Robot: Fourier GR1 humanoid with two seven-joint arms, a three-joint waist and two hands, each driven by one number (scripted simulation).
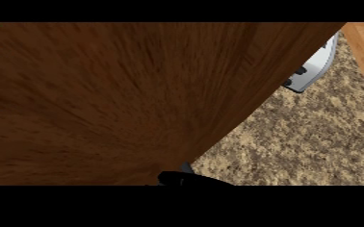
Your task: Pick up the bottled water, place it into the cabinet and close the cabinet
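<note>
one wooden panel (121, 101), very likely the cabinet door, fills most of the head view, its dark grain running from the upper edge down to the lower left. it hides nearly everything behind it. to the right of its slanted edge lies a wedge of speckled tabletop (298, 139). near the upper right, just past the door's edge, one pale grey piece with dark fittings (313, 69) shows; what it is cannot be told, perhaps part of a forearm. a thin strip of lighter wood (355, 41) runs down the far upper right corner.

one dark shape (186, 178) sits at the lower edge, at the foot of the door's edge; it looks like part of a hand, but which hand it is, and whether its fingers are spread, curled or holding anything, cannot be told. no other hand is plainly seen.

no bottled water is in view: it may stand inside the cabinet behind the door, or be hidden elsewhere, and the frame does not settle this.

judging by the door so near the head, the step in hand is probably closing the cabinet. to do it well, the push should go flat against the door's face near its free edge, follow the hinge's arc smoothly, and keep fingers out of the gap as it shuts.

counted: one door, one tabletop patch, one grey piece, one dark hand-like shape, zero bottles.
</note>
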